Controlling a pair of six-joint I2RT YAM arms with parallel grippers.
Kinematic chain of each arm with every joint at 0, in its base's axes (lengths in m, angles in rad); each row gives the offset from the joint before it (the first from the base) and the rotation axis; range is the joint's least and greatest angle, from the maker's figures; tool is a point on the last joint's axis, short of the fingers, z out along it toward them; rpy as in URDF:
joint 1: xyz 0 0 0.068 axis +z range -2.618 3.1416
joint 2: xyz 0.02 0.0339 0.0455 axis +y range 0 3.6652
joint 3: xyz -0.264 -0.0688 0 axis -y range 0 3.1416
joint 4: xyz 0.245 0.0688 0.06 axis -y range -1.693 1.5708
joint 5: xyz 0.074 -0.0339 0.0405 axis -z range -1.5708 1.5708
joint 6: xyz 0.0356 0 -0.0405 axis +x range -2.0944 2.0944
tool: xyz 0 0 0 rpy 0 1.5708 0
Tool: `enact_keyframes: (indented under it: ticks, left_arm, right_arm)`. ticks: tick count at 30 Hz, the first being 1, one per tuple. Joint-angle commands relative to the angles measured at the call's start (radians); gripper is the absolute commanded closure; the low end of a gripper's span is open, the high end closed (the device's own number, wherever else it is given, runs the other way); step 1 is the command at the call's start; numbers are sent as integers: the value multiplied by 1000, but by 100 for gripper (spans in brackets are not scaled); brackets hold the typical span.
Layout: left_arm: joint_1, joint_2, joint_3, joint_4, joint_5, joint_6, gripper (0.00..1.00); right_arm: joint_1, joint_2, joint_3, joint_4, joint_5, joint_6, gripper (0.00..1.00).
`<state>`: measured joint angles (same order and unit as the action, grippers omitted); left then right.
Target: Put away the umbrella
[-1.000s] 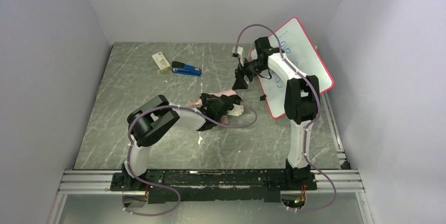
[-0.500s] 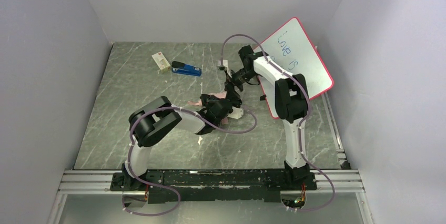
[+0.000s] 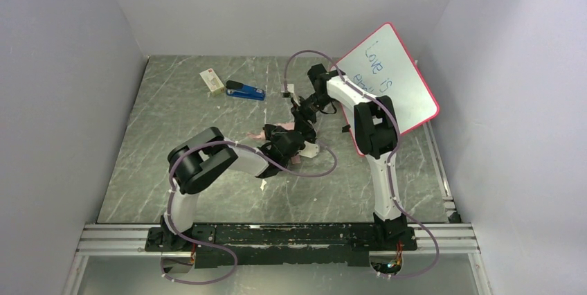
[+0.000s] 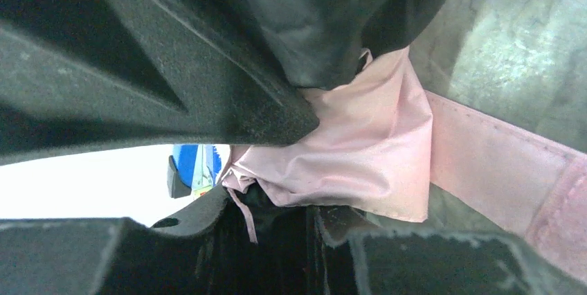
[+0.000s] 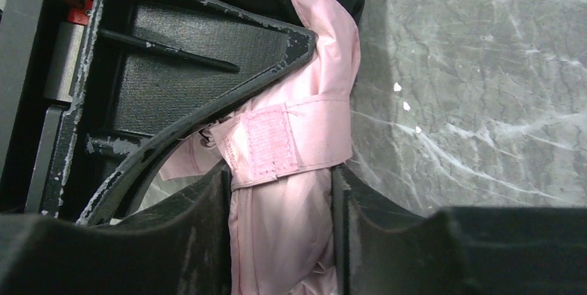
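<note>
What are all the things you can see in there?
umbrella: one, pink and black, bunched up mid-table between the two grippers
stapler: one, blue and black, far left part of the table
box: one, small, whitish with some red, just left of the stapler
whiteboard: one, pink frame, blue writing, leaning at the right wall
specks: three, white, on the table beside the umbrella
table: one, grey-green, marbled
arms: two, white and black, bases at the near edge
left gripper: one, black, clamped on the umbrella's fabric
right gripper: one, black, gripping the umbrella's pink fabric by its strap
</note>
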<state>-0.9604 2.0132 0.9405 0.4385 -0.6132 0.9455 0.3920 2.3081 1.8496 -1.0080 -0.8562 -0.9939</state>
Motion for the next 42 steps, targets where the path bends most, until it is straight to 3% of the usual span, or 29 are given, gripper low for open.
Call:
enact_keyframes:
  ticks: [1, 5, 10, 16, 21, 28, 31, 36, 42]
  left_arm:
    - [2, 12, -46, -316, 112, -62, 90]
    - [11, -64, -1, -403, 181, -127, 74]
    - [41, -198, 34, -531, 301, -183, 60]
    - [81, -357, 3, -600, 392, -204, 55]
    - [140, -447, 10, -675, 479, -250, 56]
    - [436, -584, 81, -822, 797, -315, 54]
    - [541, -579, 135, -868, 938, -328, 53]
    - [624, -476, 288, -953, 1130, -340, 55]
    - [660, -289, 519, -1050, 1381, -328, 43]
  right_arm:
    - [7, 6, -67, 47, 69, 61, 69]
    - [7, 3, -101, 81, 96, 95, 81]
    - [8, -13, -151, 134, 129, 119, 85]
    - [7, -56, -216, 227, 155, 158, 86]
    - [9, -89, -253, 291, 191, 178, 87]
    - [27, -175, -342, 421, 288, 193, 87]
    - [56, -202, -374, 441, 354, 180, 87]
    - [98, -227, -443, 506, 430, 179, 86]
    - [132, -284, -561, 637, 489, 196, 84]
